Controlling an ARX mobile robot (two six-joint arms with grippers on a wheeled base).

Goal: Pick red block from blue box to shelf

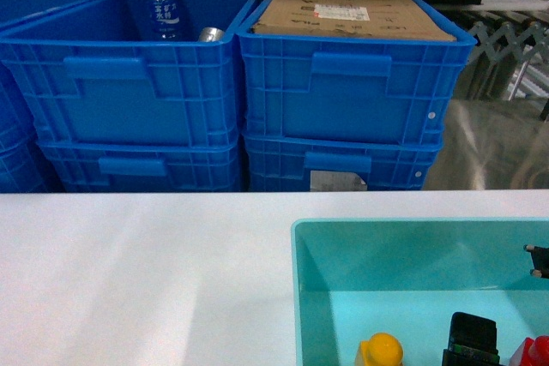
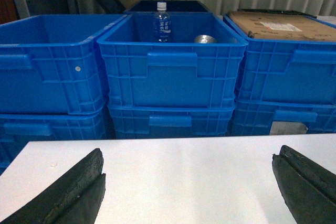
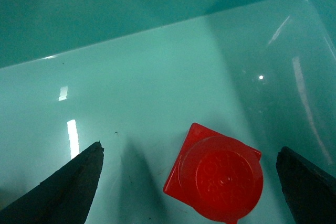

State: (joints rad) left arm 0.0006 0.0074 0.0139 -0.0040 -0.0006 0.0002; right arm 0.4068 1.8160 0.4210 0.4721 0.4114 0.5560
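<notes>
The right pincer (image 3: 189, 182), fingers drawn in, grips the red block (image 3: 215, 177) lying on the blue box (image 1: 313, 297) floor; the left pincer (image 2: 189, 182) gapes above the white tabletop (image 2: 178, 171).

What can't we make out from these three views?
- Shelf: in no view.
- Red block: head view's bottom edge cuts it to a sliver; its height unreadable.
- Right claw: head view shows only a dark part in the blue box.
- Bottle label: too small.
</notes>
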